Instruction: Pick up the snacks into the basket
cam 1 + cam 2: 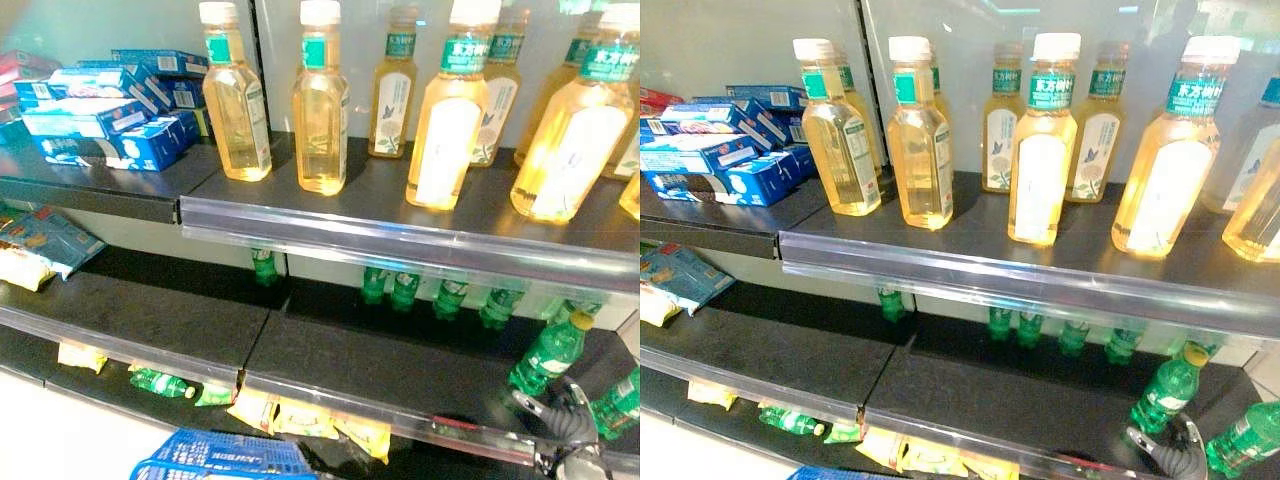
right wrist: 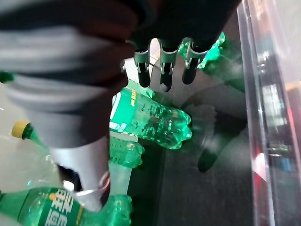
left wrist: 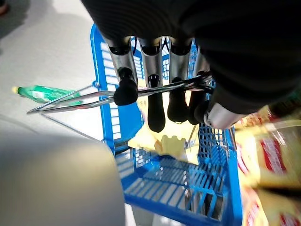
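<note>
Head pair on shelves (image 1: 400, 240); wrists close.

Glossy clear-plastic bottles (image 1: 235, 100) stand on a matt dark shelf (image 1: 380, 190) (its front strip shiny, transparent), above a blue plastic-lattice basket (image 3: 188, 183)

- I look down on dark store shelving (image 1: 400, 190) in tiers, each front edged with a clear plastic price rail (image 1: 400, 243).
- A pale back panel (image 1: 740, 40) closes off the upper tier, and I catch soft reflections in it.
- Bright overhead light glints along the rails.
- A light grey floor (image 3: 51, 52) lies below the unit.
</note>
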`<state>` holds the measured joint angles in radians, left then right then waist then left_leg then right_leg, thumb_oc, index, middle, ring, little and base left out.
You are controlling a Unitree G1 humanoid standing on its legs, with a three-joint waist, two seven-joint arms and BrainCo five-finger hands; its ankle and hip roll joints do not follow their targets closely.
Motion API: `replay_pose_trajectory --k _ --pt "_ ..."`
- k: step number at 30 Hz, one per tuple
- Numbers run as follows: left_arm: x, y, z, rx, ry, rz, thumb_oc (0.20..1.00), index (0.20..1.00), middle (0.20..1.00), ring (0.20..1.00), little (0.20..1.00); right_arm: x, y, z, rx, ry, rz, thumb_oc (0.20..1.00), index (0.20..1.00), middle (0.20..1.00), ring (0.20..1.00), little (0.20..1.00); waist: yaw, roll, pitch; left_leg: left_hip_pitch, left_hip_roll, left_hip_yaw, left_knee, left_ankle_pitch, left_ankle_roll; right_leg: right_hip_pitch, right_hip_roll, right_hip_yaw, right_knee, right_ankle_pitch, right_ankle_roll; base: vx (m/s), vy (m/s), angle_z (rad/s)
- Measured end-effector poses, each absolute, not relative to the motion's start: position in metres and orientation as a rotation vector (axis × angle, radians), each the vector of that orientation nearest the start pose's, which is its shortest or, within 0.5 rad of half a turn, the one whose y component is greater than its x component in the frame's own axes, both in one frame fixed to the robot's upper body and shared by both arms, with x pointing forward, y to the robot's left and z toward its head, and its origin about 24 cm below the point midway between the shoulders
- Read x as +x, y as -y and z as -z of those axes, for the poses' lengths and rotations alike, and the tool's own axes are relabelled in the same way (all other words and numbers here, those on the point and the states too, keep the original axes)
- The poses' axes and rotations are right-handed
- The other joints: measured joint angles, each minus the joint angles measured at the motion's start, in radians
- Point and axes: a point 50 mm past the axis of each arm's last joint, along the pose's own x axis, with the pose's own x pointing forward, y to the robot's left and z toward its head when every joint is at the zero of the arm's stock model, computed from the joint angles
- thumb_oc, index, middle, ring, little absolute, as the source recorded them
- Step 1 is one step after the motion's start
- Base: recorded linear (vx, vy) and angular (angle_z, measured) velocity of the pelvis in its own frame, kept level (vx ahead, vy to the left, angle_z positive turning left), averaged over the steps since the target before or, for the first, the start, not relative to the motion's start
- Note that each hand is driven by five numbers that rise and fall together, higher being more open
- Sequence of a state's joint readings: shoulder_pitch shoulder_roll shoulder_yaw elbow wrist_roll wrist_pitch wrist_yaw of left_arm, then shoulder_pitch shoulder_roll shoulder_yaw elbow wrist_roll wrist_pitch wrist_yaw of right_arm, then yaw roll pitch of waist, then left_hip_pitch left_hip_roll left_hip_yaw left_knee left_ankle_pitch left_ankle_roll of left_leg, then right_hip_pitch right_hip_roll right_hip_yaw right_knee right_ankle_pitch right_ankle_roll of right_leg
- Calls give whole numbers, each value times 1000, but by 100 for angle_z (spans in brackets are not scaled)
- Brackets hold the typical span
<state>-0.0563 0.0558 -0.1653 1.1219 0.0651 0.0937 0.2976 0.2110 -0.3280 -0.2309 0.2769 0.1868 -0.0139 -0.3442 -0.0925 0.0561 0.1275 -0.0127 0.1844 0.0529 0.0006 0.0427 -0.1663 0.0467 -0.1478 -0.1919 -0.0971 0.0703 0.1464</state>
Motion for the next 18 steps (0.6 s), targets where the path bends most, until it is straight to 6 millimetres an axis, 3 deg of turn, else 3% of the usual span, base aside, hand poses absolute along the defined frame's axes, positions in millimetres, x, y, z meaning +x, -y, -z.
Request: replay_pose_trajectory --k 2,3,7,18 --pt "128 -156 159 372 -1111 -78 200 200 200 200 200 168 308 23 -206 -374 664 1000 1000 1000 1000 1000 -1 18 13 18 -3 13 -24 1 11 -8 1 9 -1 -2 -8 -19 -45 -11" --pt "126 -155 159 364 -1117 -74 200 200 200 200 200 173 306 22 -204 -363 646 1000 1000 1000 1000 1000 6 28 12 29 -41 -60 -27 -24 7 -17 -6 50 0 3 -7 13 7 -46" --pt "119 -158 162 363 -1148 -84 200 200 200 200 200 163 308 26 -209 -394 643 1000 1000 1000 1000 1000 -6 31 7 82 -63 -39 -80 -10 28 -5 -26 75 0 15 8 60 47 -24" --pt "108 -178 164 351 -1191 -150 200 200 200 200 200 155 306 34 -197 -434 651 1000 1000 1000 1000 1000 -26 -9 -18 118 -70 10 -90 -15 29 -7 -31 127 0 17 12 25 29 -13"
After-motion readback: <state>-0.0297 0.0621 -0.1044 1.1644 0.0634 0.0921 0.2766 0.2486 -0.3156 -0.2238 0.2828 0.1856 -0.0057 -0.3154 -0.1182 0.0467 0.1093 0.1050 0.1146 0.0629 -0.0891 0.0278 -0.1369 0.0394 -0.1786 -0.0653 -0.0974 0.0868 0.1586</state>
